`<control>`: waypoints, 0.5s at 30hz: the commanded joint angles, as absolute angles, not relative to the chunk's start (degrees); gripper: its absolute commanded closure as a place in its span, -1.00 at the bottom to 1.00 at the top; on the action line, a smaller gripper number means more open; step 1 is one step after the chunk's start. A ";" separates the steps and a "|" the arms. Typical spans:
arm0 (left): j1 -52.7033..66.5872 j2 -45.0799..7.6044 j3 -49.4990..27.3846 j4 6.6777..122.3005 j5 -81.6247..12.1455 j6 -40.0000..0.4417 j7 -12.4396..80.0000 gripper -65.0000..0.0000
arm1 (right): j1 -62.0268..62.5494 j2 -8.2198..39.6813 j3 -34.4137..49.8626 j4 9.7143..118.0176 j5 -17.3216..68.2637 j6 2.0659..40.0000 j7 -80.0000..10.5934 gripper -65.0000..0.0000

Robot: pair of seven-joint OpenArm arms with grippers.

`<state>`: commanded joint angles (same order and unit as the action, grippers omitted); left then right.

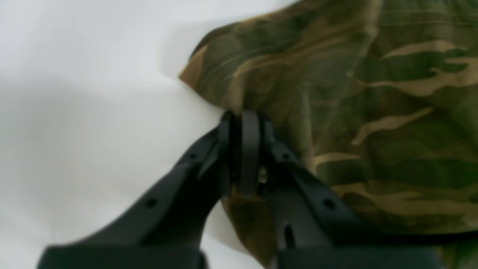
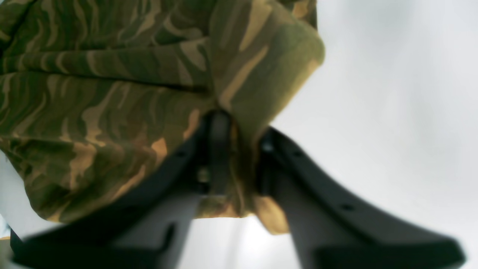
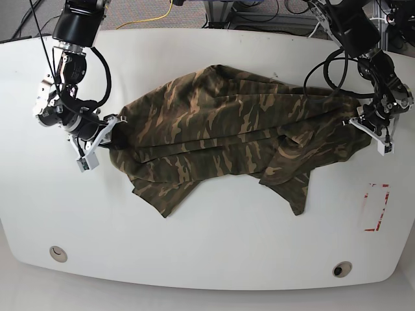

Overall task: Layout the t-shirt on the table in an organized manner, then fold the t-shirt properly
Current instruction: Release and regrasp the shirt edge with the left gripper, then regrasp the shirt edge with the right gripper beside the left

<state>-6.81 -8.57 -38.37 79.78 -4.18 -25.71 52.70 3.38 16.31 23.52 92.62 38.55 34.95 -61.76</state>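
Nearest the front edge of the glossy white curved-edge tabletop sit two round grommet holes, one at the left and one at the right, and a small red-marked rectangle lies off to the right side. Moving in, here's the soft camouflage-print short-sleeved t-shirt in olive, brown and tan, stretched wide across the middle of the table, rumpled, with one loose corner pointing toward the front left and another flap hanging down toward the front right. Over on the base view's left, the black right gripper is clamped onto a bunched fold of the shirt's edge, cloth pinched between its jaws, as the wrist view shows plainly. On the opposite side, the black left gripper has its jaws pressed together right at the shirt's edge, with fabric gathered into the pinch there as well. The cloth runs between the two grippers, wrinkled along the way. Furthest back, beyond the table's rear edge, a yellow cable trails across grey floor.
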 joint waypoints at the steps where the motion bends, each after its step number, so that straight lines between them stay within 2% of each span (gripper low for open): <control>1: -6.81 -8.57 -38.37 79.78 -4.18 -25.71 52.70 1.00 | 3.21 16.31 24.57 93.32 38.55 34.95 -61.76 -0.12; 2: -6.73 -8.57 -38.46 79.78 -4.18 -25.71 52.70 1.00 | 2.95 16.22 25.98 94.55 38.55 34.95 -61.76 -0.32; 5: -6.73 -8.75 -38.46 79.78 -4.18 -25.71 52.70 1.00 | 1.89 15.43 28.70 97.27 38.55 35.38 -62.02 -0.73; 8: -6.73 -8.92 -38.46 79.96 -4.18 -25.71 52.70 1.00 | 0.31 14.55 30.46 100.97 38.55 35.38 -62.02 -1.00; 15: -6.46 -8.84 -38.37 82.51 -4.18 -25.71 52.79 1.00 | -6.81 10.95 36.09 106.07 41.45 35.38 -62.02 -1.00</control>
<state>-6.46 -8.84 -38.37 82.51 -4.18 -25.71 52.79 -6.81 10.95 36.09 106.07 41.45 35.38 -62.02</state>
